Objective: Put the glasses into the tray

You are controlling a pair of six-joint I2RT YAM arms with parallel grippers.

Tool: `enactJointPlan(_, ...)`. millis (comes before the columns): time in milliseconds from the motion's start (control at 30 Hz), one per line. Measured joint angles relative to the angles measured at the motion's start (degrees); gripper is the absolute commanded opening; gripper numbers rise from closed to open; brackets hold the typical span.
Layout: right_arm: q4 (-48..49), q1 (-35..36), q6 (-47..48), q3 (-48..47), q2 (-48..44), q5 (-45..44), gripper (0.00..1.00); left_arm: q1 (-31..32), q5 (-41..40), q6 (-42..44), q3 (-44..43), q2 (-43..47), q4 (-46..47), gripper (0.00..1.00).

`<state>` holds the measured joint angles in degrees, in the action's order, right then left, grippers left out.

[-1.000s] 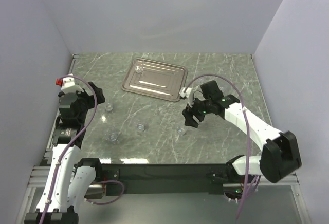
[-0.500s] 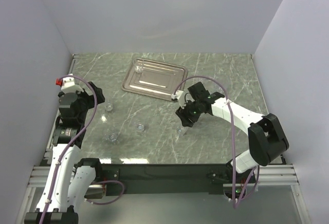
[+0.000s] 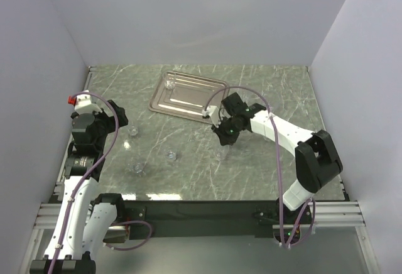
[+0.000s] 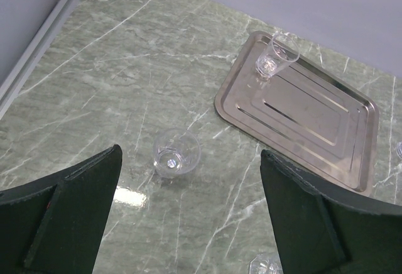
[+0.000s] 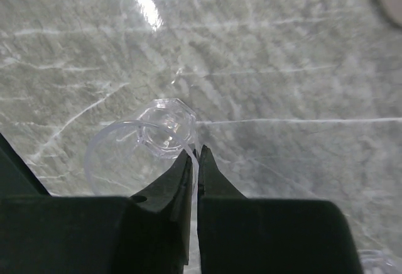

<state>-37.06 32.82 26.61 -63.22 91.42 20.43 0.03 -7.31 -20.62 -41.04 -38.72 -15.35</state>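
Left wrist view: one glass (image 4: 264, 266) was cut by the bottom edge, near side of the tray (image 4: 314, 117). A second glass (image 4: 399, 150) was clipped at the right edge, beside the tray's corner. Top view: the third glass (image 5: 160, 129), under the right gripper (image 3: 224, 137) below the tray, was too faint to tell.

The table (image 3: 270, 92) is grey-green marble, streaked with thin white veins. Beyond the left jaws the tray (image 4: 314, 107) is ridged brownish grey. The fingers (image 4: 63, 217) of the left gripper (image 4: 188, 167) are matt black, as is the right gripper (image 5: 196, 158). The glass (image 5: 141, 145) nipped at the right jaws' tips is colourless and clear, the marble showing through. The left arm (image 3: 69, 211) and right arm (image 3: 286, 134) are white with black joints, their cables (image 3: 246, 89) lilac; the walls (image 3: 188, 16) are pale lilac-grey.
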Motion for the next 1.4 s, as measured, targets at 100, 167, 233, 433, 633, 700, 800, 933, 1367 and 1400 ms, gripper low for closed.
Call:
enactJointPlan(100,-2.01,-0.02,0.83,-6.29,1.81,-0.5,0.0,0.0,0.0,-0.02,0.0,0.0,0.02,0.97)
enactJointPlan(167,-2.49,-0.02,1.09,-10.21,2.86,-1.22,0.0,0.0,0.0,-0.02,0.0,0.0,0.04,0.97)
enactJointPlan(233,-3.13,-0.02,0.68,-15.5,4.94,-2.36,0.0,0.0,-0.02,-0.02,0.0,-0.02,0.04,0.97)
enactJointPlan(433,-1.73,-0.28,-7.52,-33.75,17.53,-8.81,0.0,0.0,-0.04,-0.02,0.0,-0.2,0.07,0.97)
enactJointPlan(633,-1.73,-0.57,-20.2,-55.52,35.63,-14.45,0.0,0.0,-0.04,0.0,0.0,-0.96,0.11,0.97)
enactJointPlan(700,-1.11,-0.57,-24.17,-60.04,39.71,-15.82,0.0,0.0,-0.09,0.02,0.0,-1.36,0.11,0.97)
enactJointPlan(800,0.31,-0.59,-28.5,-61.83,42.29,-17.88,0.0,0.0,-0.11,0.04,0.0,-1.86,0.09,0.97)
enactJointPlan(933,2.01,-0.59,-31.95,-63.69,43.89,-20.46,0.0,0.0,-0.11,0.11,0.0,-2.05,0.09,0.97)
enactJointPlan(1367,7.43,-0.59,-36.0,-66.23,46.99,-24.17,0.11,0.0,-0.07,0.22,0.0,-2.05,0.09,0.97)
enactJointPlan(1400,7.52,-0.59,-36.02,-66.23,47.65,-24.3,0.11,0.0,-0.07,0.22,0.0,-2.05,0.11,0.97)
